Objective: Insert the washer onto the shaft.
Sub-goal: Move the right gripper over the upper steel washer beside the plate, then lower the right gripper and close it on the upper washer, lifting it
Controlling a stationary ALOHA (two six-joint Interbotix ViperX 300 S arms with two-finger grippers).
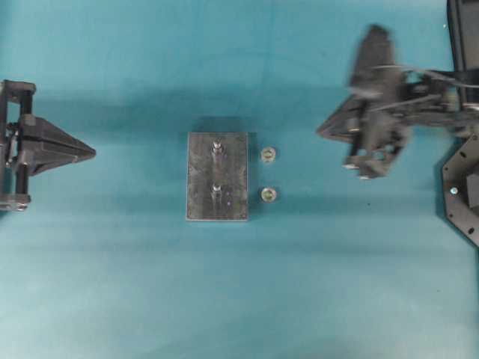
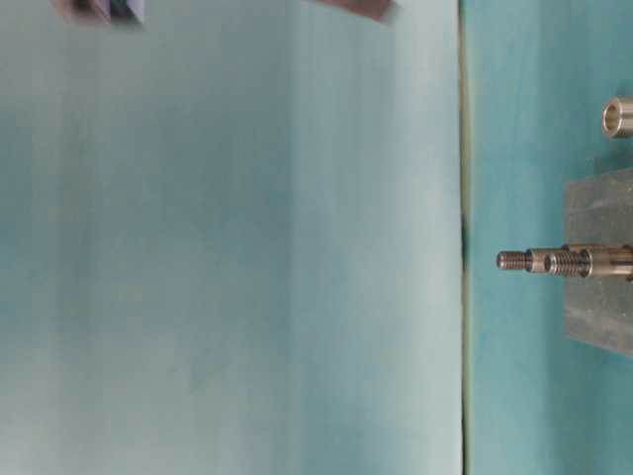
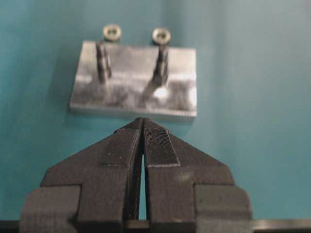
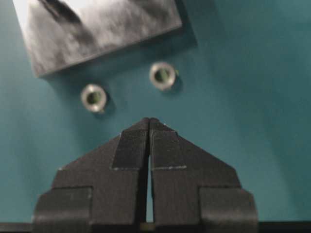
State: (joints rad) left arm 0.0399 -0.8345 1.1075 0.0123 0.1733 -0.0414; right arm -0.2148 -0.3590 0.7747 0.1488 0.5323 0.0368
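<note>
A grey metal plate (image 1: 202, 179) lies mid-table with two upright shafts, the far shaft (image 1: 216, 147) and the near shaft (image 1: 216, 190). Two small metal washers lie flat on the cloth just right of the plate: one washer (image 1: 268, 155) and another washer (image 1: 269, 195). My left gripper (image 1: 93, 152) is shut and empty at the left, tips pointing at the plate (image 3: 131, 97). My right gripper (image 1: 322, 130) is shut and empty, raised right of the washers; from its wrist view the tips (image 4: 149, 119) hang short of both washers (image 4: 163, 75) (image 4: 94, 97). At table level both shafts (image 2: 539, 261) overlap and one washer (image 2: 618, 117) shows.
A teal cloth covers the table. A black arm base (image 1: 462, 191) sits at the right edge. Open cloth lies all round the plate, in front of and behind it.
</note>
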